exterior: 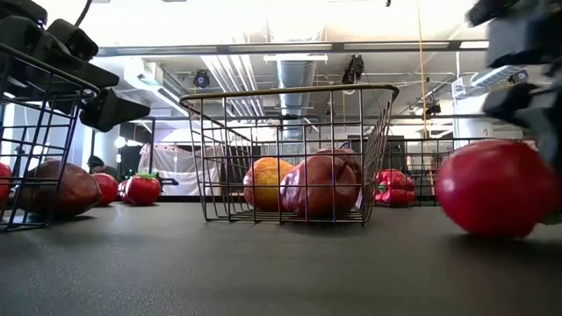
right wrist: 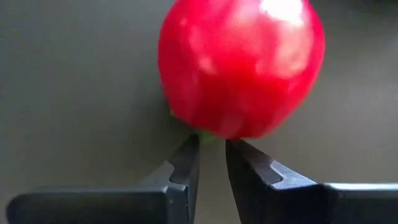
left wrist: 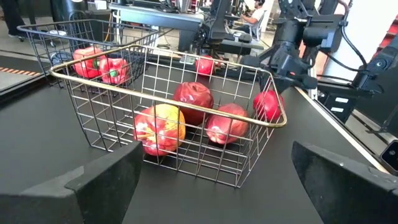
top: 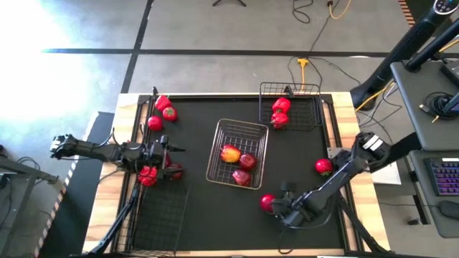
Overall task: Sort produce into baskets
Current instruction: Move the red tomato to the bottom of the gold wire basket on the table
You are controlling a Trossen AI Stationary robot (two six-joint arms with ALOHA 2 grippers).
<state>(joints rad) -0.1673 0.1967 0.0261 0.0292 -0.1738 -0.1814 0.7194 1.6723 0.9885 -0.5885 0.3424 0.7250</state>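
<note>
- The silver basket point(top: 237, 152) sits mid-table and holds three apples: the yellow-red apple point(top: 230, 153) and two dark red ones point(top: 247, 160) beside it.
- A black basket point(top: 290, 106) at the table's far right holds two peppers point(top: 280, 104), one behind the other.
- The second black basket point(top: 159, 215), at the near left corner, shows nothing inside in the high view.
- Loose on the table near the left edge: a pepper point(top: 163, 102), a tomato point(top: 170, 113) and another round red fruit point(top: 155, 122) toward the far corner, plus a pepper point(top: 148, 175) and a dark apple point(top: 174, 170) right by the left claw point(top: 172, 150).
- Loose on the right: one red fruit point(top: 323, 166) near the right edge and a tomato point(top: 267, 203) toward the near edge.
- The right claw point(right wrist: 212, 163) is at that tomato, fingers nearly pressed together at its green stem end; a real grip on the stem cannot be told.
- The left claw is spread and empty, facing the silver basket.
- By my count five items are sorted and about seven are left, so the job looks under half done.
</note>
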